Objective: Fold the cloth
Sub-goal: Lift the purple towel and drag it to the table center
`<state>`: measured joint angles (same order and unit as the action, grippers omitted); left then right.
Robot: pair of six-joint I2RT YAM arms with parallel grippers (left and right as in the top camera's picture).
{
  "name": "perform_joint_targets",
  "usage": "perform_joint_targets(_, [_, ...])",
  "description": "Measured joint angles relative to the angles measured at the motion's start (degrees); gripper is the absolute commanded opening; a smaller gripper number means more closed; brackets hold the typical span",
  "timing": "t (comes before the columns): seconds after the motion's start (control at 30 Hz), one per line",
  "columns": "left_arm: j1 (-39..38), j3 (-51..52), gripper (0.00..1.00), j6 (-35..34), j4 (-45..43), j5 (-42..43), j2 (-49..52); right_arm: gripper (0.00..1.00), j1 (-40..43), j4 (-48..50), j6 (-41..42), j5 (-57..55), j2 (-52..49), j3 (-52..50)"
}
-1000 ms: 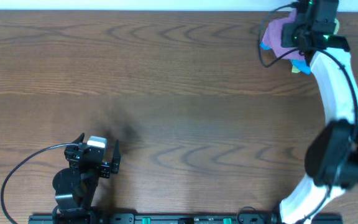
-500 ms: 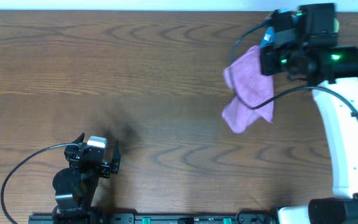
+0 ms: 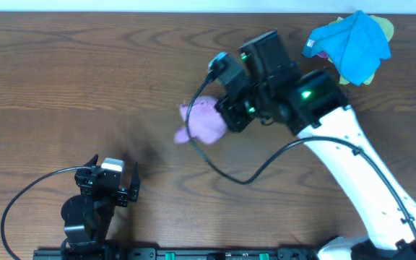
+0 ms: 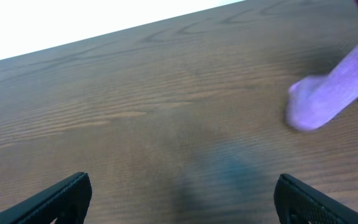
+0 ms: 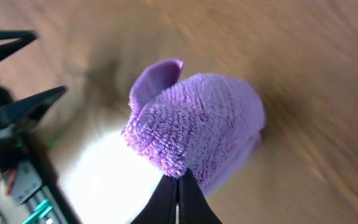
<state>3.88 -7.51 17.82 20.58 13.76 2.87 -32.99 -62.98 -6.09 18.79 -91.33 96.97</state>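
The purple cloth point(image 3: 204, 121) hangs bunched from my right gripper point(image 3: 226, 119) over the middle of the wooden table. In the right wrist view the fingers are pinched shut on an edge of the fuzzy cloth point(image 5: 197, 127), at my right gripper point(image 5: 179, 179). The cloth's lower end also shows at the right of the left wrist view point(image 4: 331, 96). My left gripper point(image 3: 109, 177) rests at the near left, its fingers point(image 4: 61, 199) wide apart with nothing between them.
A bright blue cloth point(image 3: 352, 40) lies on a yellow-green cloth point(image 3: 386, 27) at the far right corner. The right arm's cable point(image 3: 266, 170) loops over the table's middle. A rail point(image 3: 193, 253) runs along the near edge.
My right gripper has carried the purple cloth from the far right corner leftward and nearer, to the table's middle. The blue cloth stays behind, uncovered. The left arm has not moved.
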Motion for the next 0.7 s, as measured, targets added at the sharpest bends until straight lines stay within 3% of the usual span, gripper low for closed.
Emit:
perform_joint_targets(0.47, [0.02,0.0,0.95,0.0,0.0,0.0,0.0,0.01,-4.52,1.73,2.93,1.42,0.63,0.0])
perform_joint_targets(0.7, [0.02,0.0,0.95,0.02,0.0,0.0,0.0,0.01,-1.38,13.0,2.08,-2.34,-9.53,0.04])
